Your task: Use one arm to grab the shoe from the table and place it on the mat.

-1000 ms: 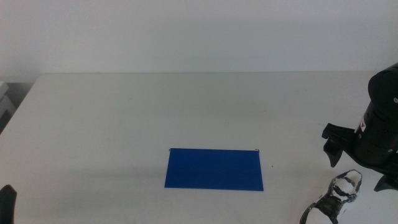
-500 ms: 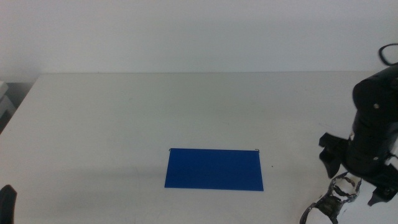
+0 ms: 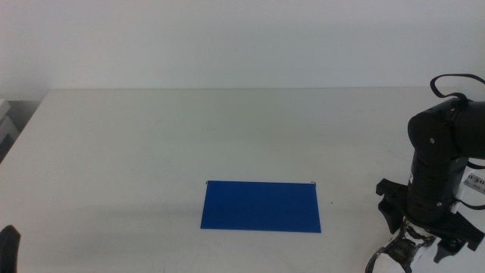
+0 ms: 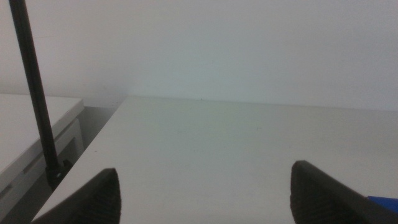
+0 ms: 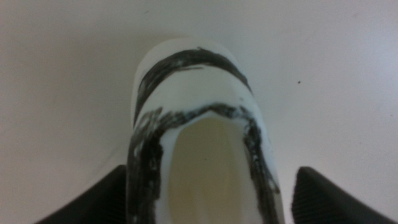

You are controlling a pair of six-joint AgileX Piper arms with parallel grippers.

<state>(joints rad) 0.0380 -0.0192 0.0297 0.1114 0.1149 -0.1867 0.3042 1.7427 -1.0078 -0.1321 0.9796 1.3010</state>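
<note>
The black-and-white shoe point(image 3: 399, 255) lies on the table at the front right, partly cut off by the picture's bottom edge. The right arm point(image 3: 439, 159) stands over it, and my right gripper point(image 3: 421, 233) is open and lowered around it. In the right wrist view the shoe point(image 5: 199, 124) fills the space between the two spread jaws, its opening facing the camera; I cannot tell if the jaws touch it. The deep blue mat point(image 3: 261, 205) lies flat at the front centre, left of the shoe. My left gripper point(image 3: 7, 246) waits open at the front left corner point(image 4: 208, 199).
A thin black pole point(image 4: 34, 93) and a white cabinet point(image 3: 6, 121) stand off the table's left edge. A cable point(image 3: 447, 80) loops over the right arm. A corner of the mat point(image 4: 384, 200) shows in the left wrist view.
The right arm has swung left and down from the table's right edge. Its gripper now straddles the shoe and covers part of it. The shoe, mat and left gripper have not moved.
</note>
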